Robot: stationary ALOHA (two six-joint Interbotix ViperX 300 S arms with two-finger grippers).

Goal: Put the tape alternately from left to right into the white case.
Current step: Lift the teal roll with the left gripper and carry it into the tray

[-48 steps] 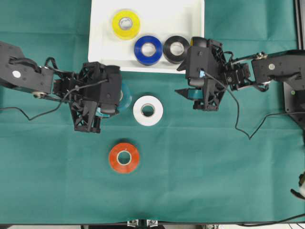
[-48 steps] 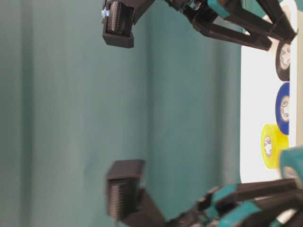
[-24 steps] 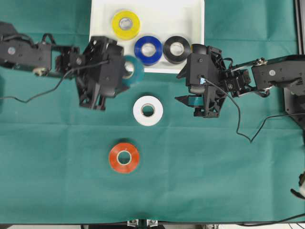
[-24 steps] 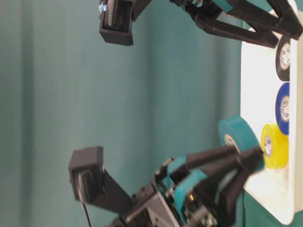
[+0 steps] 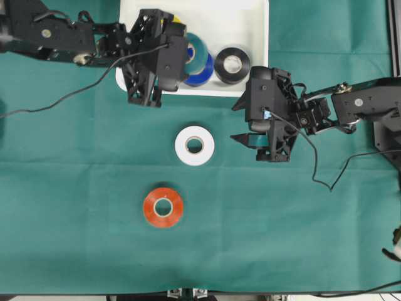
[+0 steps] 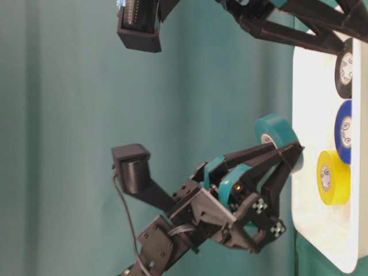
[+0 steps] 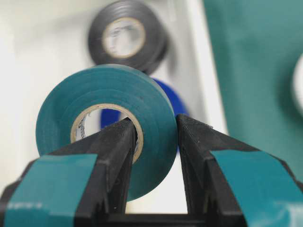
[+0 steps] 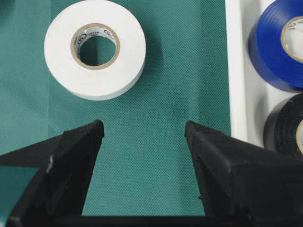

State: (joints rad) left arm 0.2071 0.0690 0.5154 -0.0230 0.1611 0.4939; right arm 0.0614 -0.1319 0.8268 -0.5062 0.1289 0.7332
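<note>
I see white case (image 5: 250, 12) back right bare; blue roll (image 5: 202, 70), black roll (image 5: 232, 64) crowd front rim; left claw (image 5: 190, 53) overhangs the blue one.

Glossy white case (image 5: 254, 25), woven green cloth (image 5: 282, 219)

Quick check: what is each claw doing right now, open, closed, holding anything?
Left claw: closed on the teal roll, one finger through its core, above the white case.
Right claw: open, empty, near the white roll.
</note>
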